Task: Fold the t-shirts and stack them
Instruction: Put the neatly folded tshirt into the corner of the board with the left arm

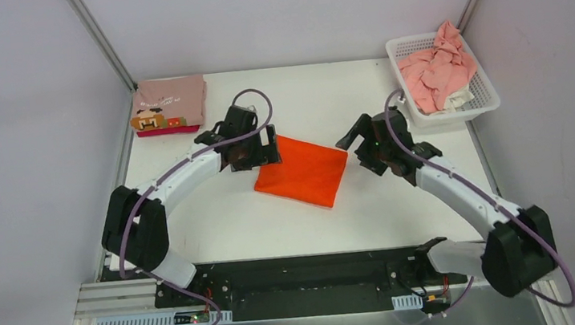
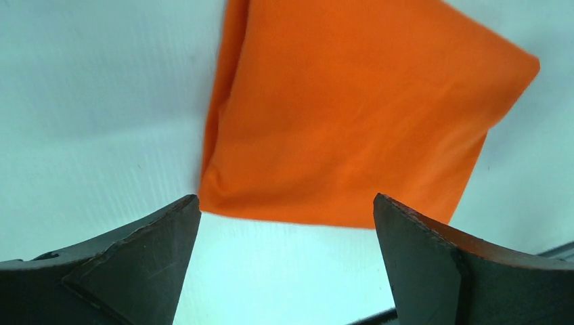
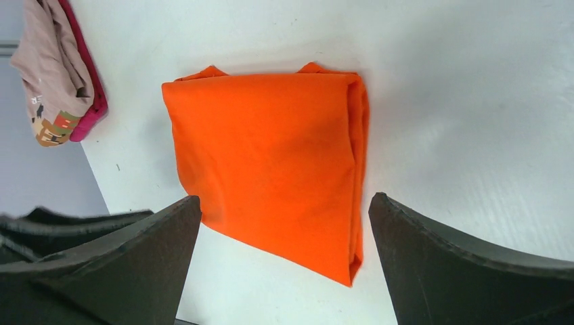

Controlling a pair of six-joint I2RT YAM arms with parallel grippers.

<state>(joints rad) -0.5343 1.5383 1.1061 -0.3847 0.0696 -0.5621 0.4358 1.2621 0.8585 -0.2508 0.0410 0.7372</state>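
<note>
The orange shirt lies folded flat in the middle of the table, a rough square turned corner-on to the arms. Its cloth is plain, bright and matte, smooth across the top with only faint ripples. In the right wrist view the layers show as a thick, soft roll along one side, and two small points of cloth poke out from the far edge. The left wrist view shows another folded edge, rounded and slightly puffed. The left gripper sits just beside the shirt's left corner, its jaws spread wide with nothing between them; whether they touch the cloth I cannot tell. The right gripper hangs near the shirt's right corner, clear of it, jaws likewise spread wide and empty. Both have dark, wedge-shaped fingers with a dull, scuffed surface. At the far left corner of the table a folded pink shirt with a blocky pixel face lies on a folded magenta shirt, whose edge shows beneath it. At the far right stands a white plastic lattice basket holding crumpled light pink shirts that heap above its rim. The table is white, smooth and hard.
</note>
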